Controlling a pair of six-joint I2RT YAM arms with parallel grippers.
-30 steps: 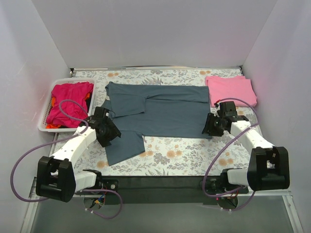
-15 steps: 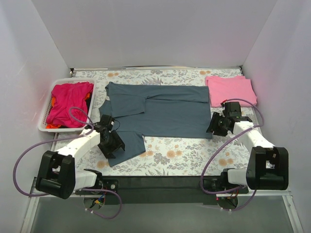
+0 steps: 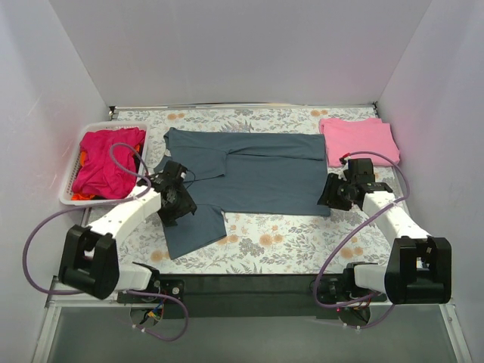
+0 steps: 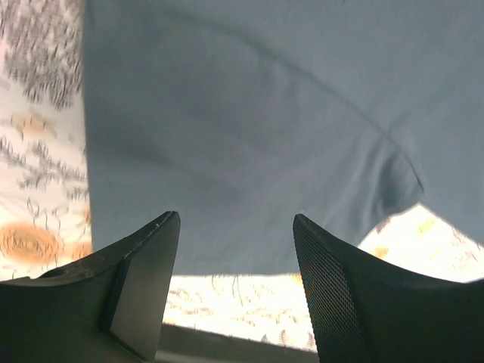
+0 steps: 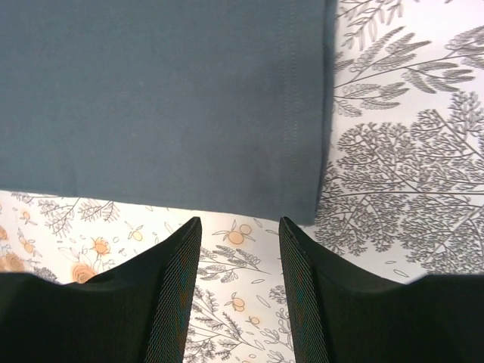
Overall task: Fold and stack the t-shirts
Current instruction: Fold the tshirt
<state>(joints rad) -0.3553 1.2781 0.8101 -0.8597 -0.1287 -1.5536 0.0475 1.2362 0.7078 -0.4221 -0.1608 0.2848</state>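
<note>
Hovering with jaws apart and empty, my left gripper (image 3: 178, 203) is over the near sleeve of the slate blue-grey t-shirt (image 3: 257, 170), my right gripper (image 3: 333, 195) over its near hem corner, placed, I judge, to pinch for a fold. Beyond, the folded pink t-shirt (image 3: 359, 140) awaits stacking on the table (image 3: 287, 242).

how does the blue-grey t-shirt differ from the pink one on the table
The blue-grey t-shirt is dark slate; the pink t-shirt is light. The blue-grey t-shirt lies spread wide across the middle, while the pink t-shirt looks folded into a compact block at the far right corner. Both lie flat on the floral table.
</note>
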